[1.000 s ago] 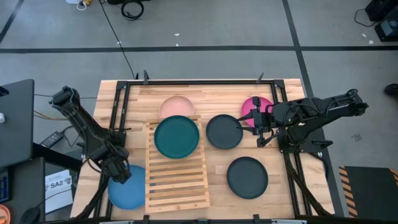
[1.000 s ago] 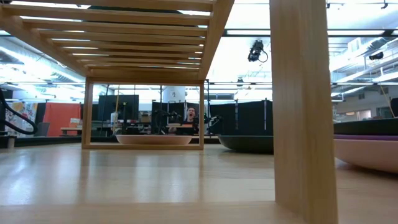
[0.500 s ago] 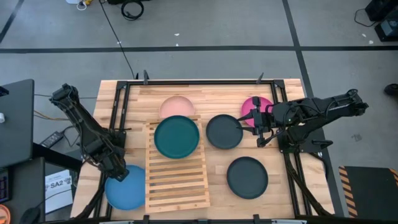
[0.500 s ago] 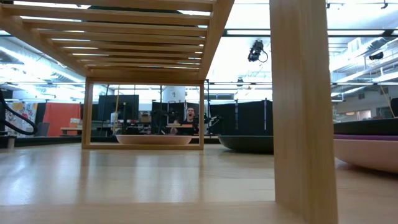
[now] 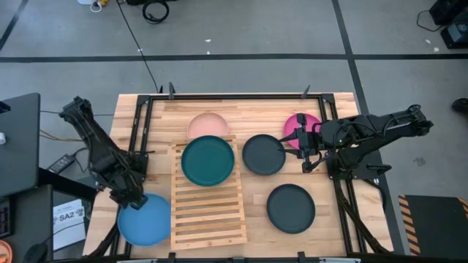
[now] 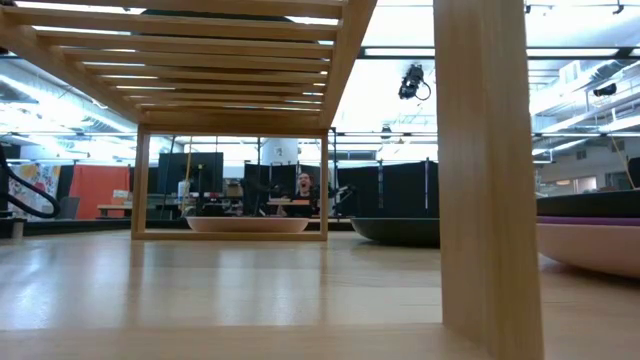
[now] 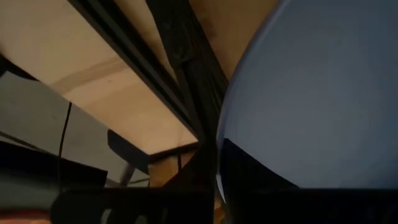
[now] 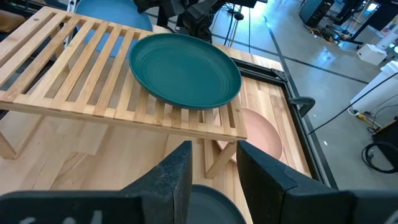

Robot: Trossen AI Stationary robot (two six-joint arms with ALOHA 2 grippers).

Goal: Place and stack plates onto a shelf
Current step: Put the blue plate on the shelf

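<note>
Plank tabletop [image 5: 256, 109] bearing slatted shelf [image 5: 208, 212] left of centre; pink [image 5: 208, 126], magenta [image 5: 301, 126] and two dark grey plates [image 5: 263, 154] [image 5: 290, 208].

Teal plate [image 5: 208, 161] on shelf [image 5: 208, 212]; L gripper [image 5: 134, 199] at blue plate [image 5: 144, 220].

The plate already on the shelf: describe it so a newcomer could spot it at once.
Find the slatted wooden shelf in the middle of the table. At its far end, next to the salmon pink plate, lies one teal plate. It is the only plate resting on the slats; the blue one is held up in the left gripper, and the others lie on the tabletop.
</note>
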